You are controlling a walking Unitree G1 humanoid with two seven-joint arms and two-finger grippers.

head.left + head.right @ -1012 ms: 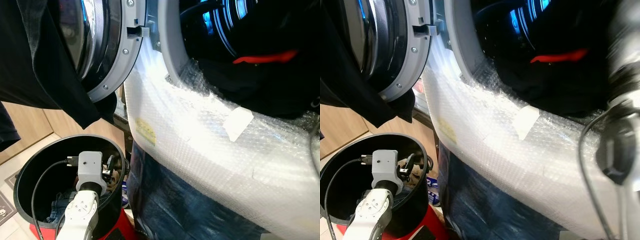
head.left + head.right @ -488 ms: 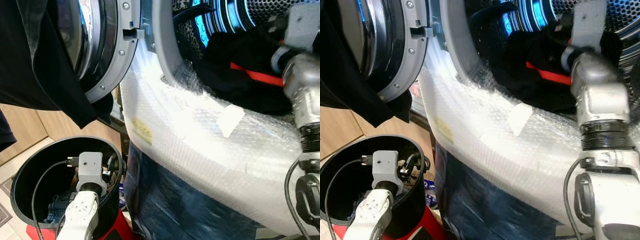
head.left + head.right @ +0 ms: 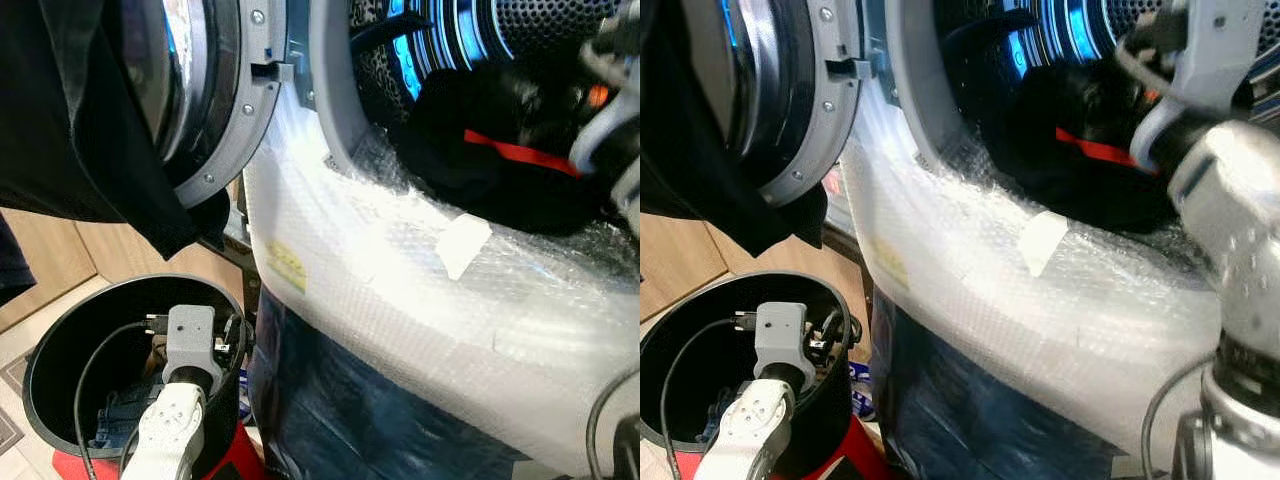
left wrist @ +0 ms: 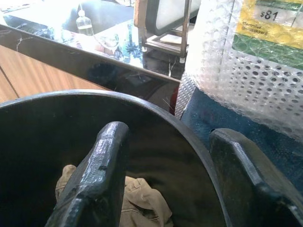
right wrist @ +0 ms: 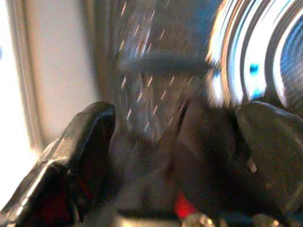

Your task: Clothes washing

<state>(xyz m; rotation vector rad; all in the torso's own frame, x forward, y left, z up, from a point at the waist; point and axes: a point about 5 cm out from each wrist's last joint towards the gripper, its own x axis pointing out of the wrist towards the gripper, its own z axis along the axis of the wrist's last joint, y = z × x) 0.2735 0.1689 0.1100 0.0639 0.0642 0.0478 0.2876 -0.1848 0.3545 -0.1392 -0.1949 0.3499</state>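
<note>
- Left eye view: a front-loading washing machine stands wrapped in bubble wrap, with dark blue film over its lower front.
- Its round door hangs open beside the drum mouth, and a black garment is draped over it.
- Inside the drum, lit blue along the ribs, lies a dark pile of clothes with a red strip, resting against the mouth's lower rim.
- A piece of white tape sits on the wrap just below that rim.
- Right gripper is at the drum mouth, blurred; its 2 fingers stand wide apart with dark cloth between them, but a grip cannot be told.
- Left gripper is over the rim of a round black bin beside the machine's lower front; its 2 fingers are spread wide and hold nothing.
- The bin holds a tan garment and some denim.
- Beyond the bin are a wooden panel, a glossy black surface and a yellow price label under the wrap.
</note>
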